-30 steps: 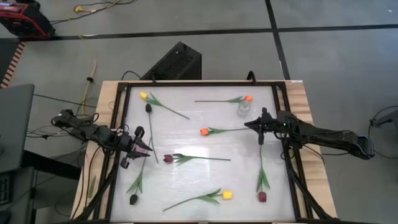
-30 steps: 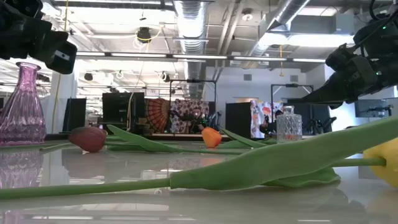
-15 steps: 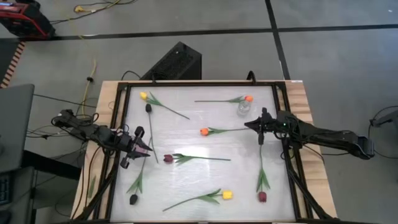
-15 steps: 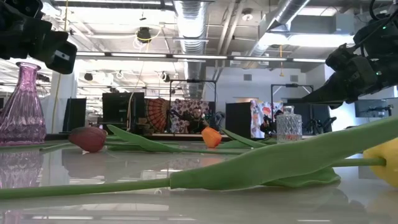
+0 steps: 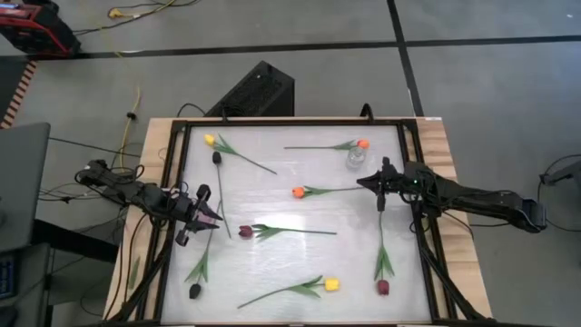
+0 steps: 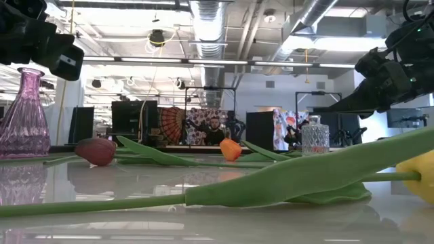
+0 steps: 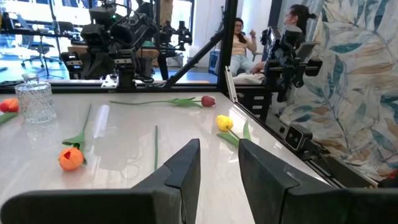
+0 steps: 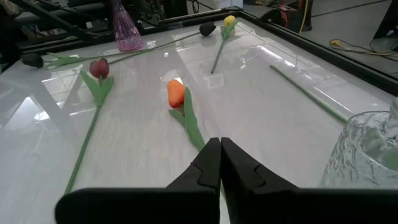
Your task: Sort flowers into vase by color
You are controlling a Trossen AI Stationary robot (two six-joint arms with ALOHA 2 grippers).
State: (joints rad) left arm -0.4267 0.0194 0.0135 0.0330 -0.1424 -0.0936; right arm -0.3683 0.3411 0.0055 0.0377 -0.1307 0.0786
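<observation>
Several artificial tulips lie flat on the white table (image 5: 272,263). Two are yellow (image 5: 210,140) (image 5: 332,284) and two orange (image 5: 363,143) (image 5: 298,192). One is maroon (image 5: 244,232), one red (image 5: 383,287), and two are dark (image 5: 217,157) (image 5: 194,292). A purple vase (image 6: 27,112) stands at the left and a clear glass vase (image 5: 355,159) at the far right. My left gripper (image 7: 217,168) is open and hovers by the purple vase, above table height. My right gripper (image 8: 219,163) is shut and hangs over the stem end of the middle orange tulip (image 8: 176,93).
A black frame (image 5: 177,182) borders the table, with wooden edges outside it. Cables and a black box (image 5: 257,89) lie on the floor beyond the far edge. People (image 7: 239,37) sit in the room behind. Open tabletop lies between the maroon tulip and the near yellow one.
</observation>
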